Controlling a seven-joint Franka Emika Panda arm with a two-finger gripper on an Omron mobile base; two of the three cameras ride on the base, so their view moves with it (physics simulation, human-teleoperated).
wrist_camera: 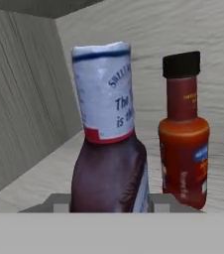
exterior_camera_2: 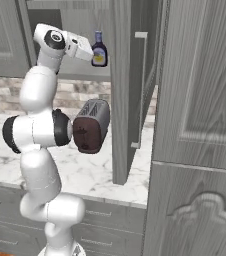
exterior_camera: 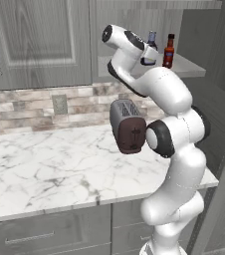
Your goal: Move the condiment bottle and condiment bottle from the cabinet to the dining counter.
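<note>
The gripper (exterior_camera_2: 92, 54) is up at the open cabinet shelf (exterior_camera: 191, 67), reaching in at the dark sauce bottle (wrist_camera: 109, 149). In the hand view this bottle sits dead centre and very close, its lower body running down between the spots where the finger tips rise, with a grey pad edge showing on either side of its base. The jaws stand part-way closed about the bottle's width, but whether they actually press on it I cannot tell from the pictures. From the right base view the hand's front meets the same bottle (exterior_camera_2: 99, 50) at its belly; from the left base view the bottle (exterior_camera: 150, 49) peeps out just behind the wrist.

The dark bottle is upright, with a white neck wrap, a thin red band below it and a pale label on its side. Just beside it stands the red hot sauce bottle (wrist_camera: 184, 134), also upright, with a black cap; the two are near each other and seem not to touch. In the left base view the red bottle (exterior_camera: 168, 52) stands beside it, towards the shelf's outer end.

Below the shelf, a toaster (exterior_camera: 128, 126) sits on the marble counter (exterior_camera: 45, 169) in front of the tiled backsplash (exterior_camera: 30, 107). The open cabinet door (exterior_camera_2: 130, 90) hangs edge-on in the right base view
</note>
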